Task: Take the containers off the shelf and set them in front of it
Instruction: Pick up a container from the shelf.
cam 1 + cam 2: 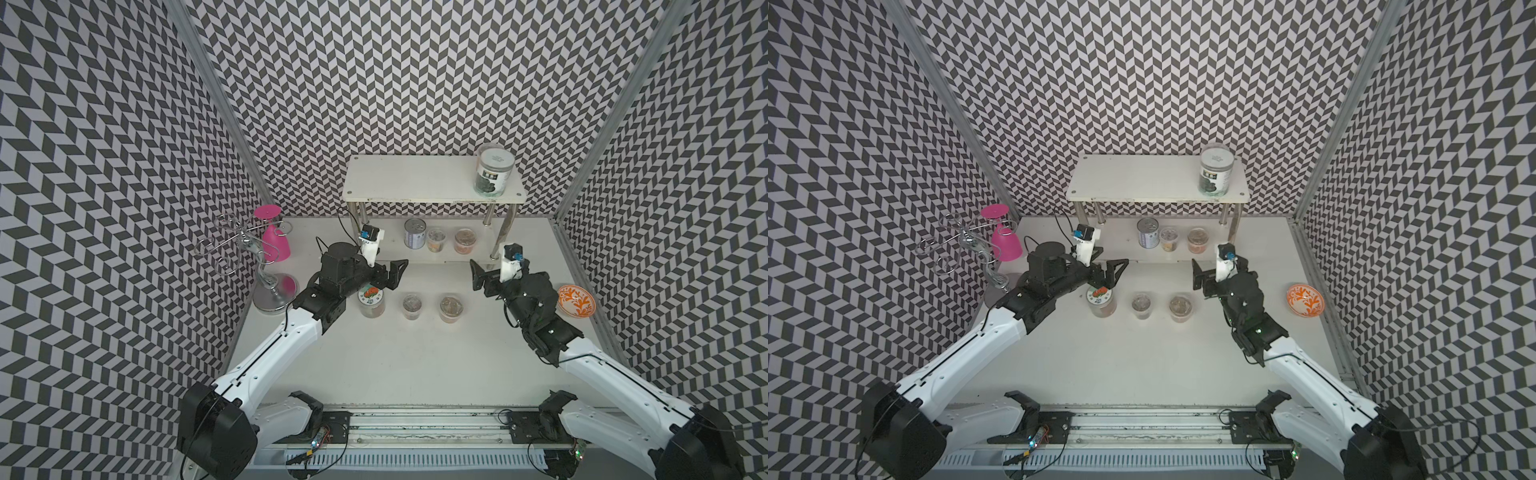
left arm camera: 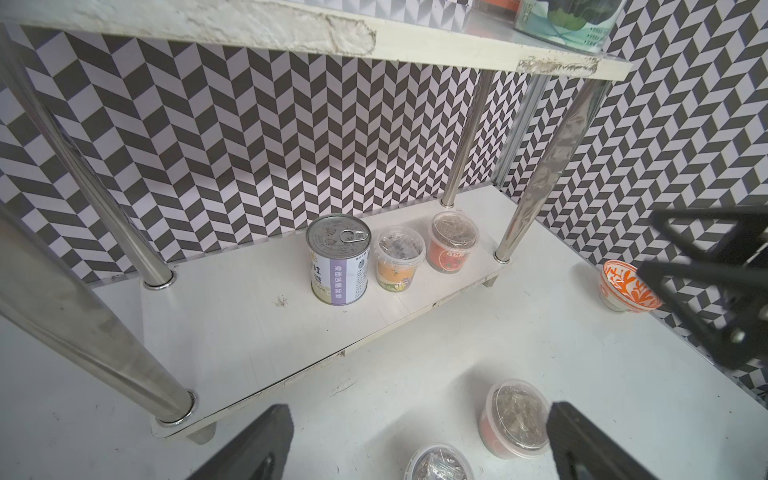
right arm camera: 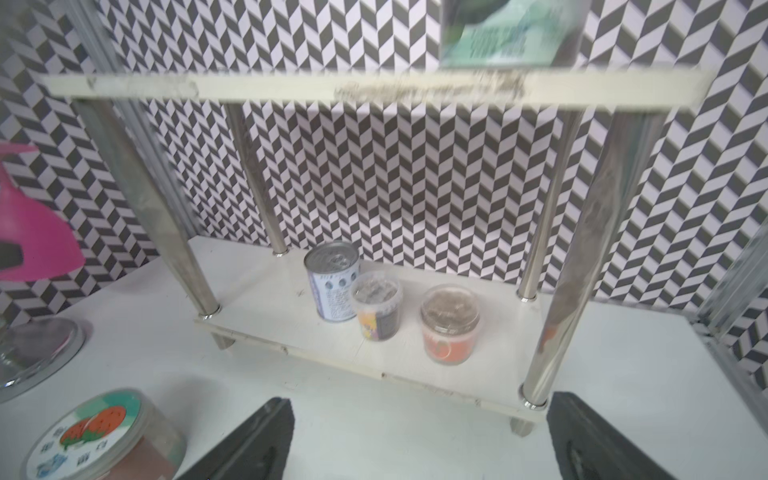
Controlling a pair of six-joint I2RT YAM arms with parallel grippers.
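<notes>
A: Jaws?
B: Both sets spread wide, nothing in them. Left gripper (image 1: 395, 272) and right gripper (image 1: 478, 276) hover in front of the shelf (image 1: 415, 178).
A: Targets?
B: On the lower tier, upright in a row beyond the jaws: silver can (image 1: 414, 234) nearer the left gripper, yellow-label tub (image 1: 436, 240), orange-label tub (image 1: 464, 241) nearer the right. Dark-label jar (image 1: 493, 170) stands at the top tier's right end, probably the right arm's job.

glossy chrome shelf legs (image 2: 540, 166), matt white boards, clear plastic tubs (image 2: 400, 257)
</notes>
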